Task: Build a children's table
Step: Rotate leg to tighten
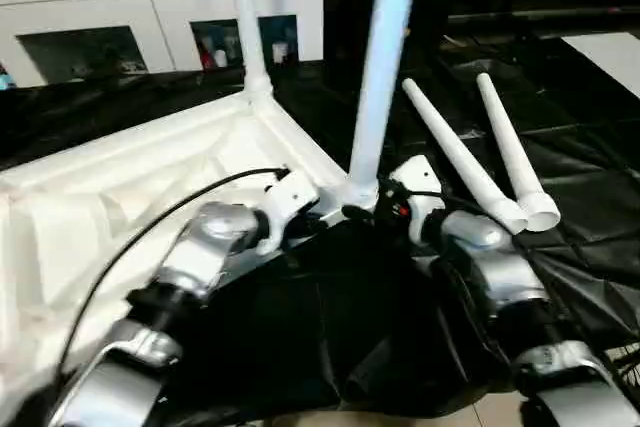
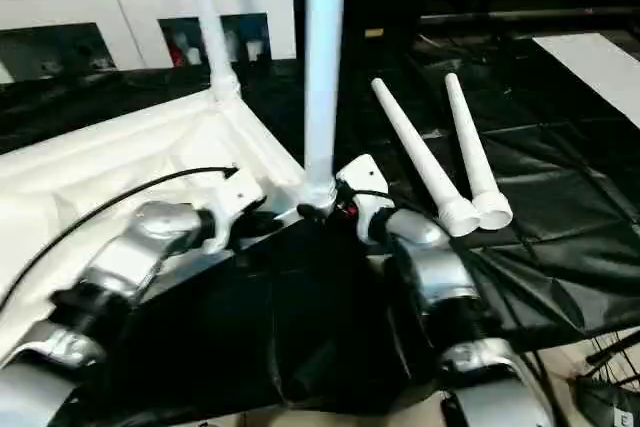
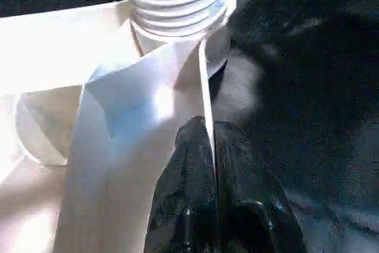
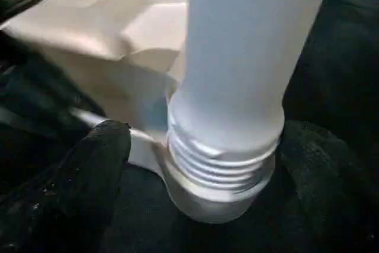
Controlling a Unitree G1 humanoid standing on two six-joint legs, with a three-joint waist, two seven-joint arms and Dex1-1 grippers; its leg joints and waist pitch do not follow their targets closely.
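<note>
A black sheet (image 1: 590, 197) covers the big work table, with a white glass-door cabinet (image 1: 150, 17) at about eleven o'clock behind it. The children's table top (image 1: 120, 197) lies upside down at nine o'clock. One leg (image 1: 245, 17) stands in its far corner socket, and a second leg (image 1: 385, 67) stands upright in the near corner, its ribbed end partly showing above the socket. Two loose legs (image 1: 465, 162) lie side by side at two o'clock.

The left gripper (image 3: 207, 146) is pinched closed on the thin rim wall just beside the near socket. The right gripper (image 4: 201, 164) stands spread wide around the base of the near leg, holding nothing; one finger (image 4: 89, 164) sits apart from the threads.

The main risk, as I judge it, is that the leg is not fully seated. With exposed ribs and no grip on it, the leg could lean and tip. A slip of the pinch on the rim would let the top shift under any twisting.
</note>
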